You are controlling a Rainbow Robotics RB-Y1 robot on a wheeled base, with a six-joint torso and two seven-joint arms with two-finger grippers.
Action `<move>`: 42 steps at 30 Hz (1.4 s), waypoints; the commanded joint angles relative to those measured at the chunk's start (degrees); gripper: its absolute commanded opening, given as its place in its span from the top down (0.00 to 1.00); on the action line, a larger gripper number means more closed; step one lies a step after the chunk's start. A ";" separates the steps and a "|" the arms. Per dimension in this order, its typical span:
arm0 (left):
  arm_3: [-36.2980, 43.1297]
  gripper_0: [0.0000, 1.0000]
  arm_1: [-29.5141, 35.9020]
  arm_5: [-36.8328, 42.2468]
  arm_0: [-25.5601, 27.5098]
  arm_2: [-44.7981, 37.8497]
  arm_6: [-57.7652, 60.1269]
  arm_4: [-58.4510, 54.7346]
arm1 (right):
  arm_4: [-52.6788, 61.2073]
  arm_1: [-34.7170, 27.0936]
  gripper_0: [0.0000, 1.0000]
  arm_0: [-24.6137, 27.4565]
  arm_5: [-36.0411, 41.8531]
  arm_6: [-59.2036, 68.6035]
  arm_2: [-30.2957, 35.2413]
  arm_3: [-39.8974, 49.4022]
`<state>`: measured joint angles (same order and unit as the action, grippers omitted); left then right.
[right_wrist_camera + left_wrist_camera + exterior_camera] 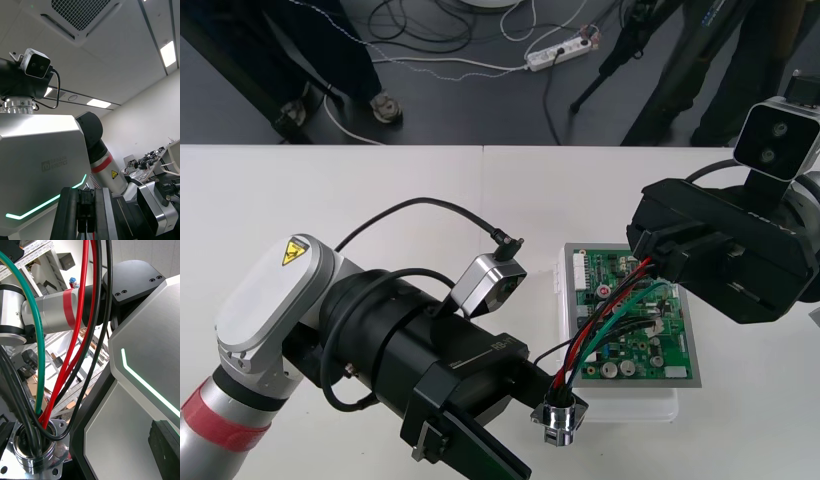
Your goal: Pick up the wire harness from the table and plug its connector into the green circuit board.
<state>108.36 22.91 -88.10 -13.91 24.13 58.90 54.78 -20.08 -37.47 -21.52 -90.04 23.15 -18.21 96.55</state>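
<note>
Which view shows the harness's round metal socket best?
Left wrist view: the socket sits close up, its flange and the wires entering it plain. The front view shows it small, hanging next to the left end effector beside the near corner of the circuit board.

I count two tools: the left tool [548, 398] at lower centre of the front view, the right tool [660, 262] at centre right. One wire harness [612, 315] runs between them, with one round metal socket [558, 420] and one black plug [85, 210]. Its wires come in three colours, but I can't tally the strands. One green circuit board [635, 330], on one white base [620, 408], on one bench [330, 190].
</note>
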 commanded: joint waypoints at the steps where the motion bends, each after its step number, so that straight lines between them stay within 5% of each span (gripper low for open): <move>1: 1.95 0.00 -1.64 -1.90 -1.82 1.09 4.03 -0.99 | 0.57 0.73 1.00 -1.95 0.04 2.42 -0.69 1.10; 27: 1.95 0.00 3.02 -1.90 -1.73 -7.87 3.94 2.26 | 0.57 0.91 1.00 -1.16 0.04 2.42 -0.43 0.57; 42: 1.95 0.00 7.76 2.06 -0.59 -13.76 2.80 2.35 | 0.92 0.47 1.00 1.92 0.04 3.13 5.55 1.27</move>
<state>108.36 28.23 -88.03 -13.91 12.97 58.90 56.79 -20.06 -37.12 -20.87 -90.04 23.47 -15.30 96.48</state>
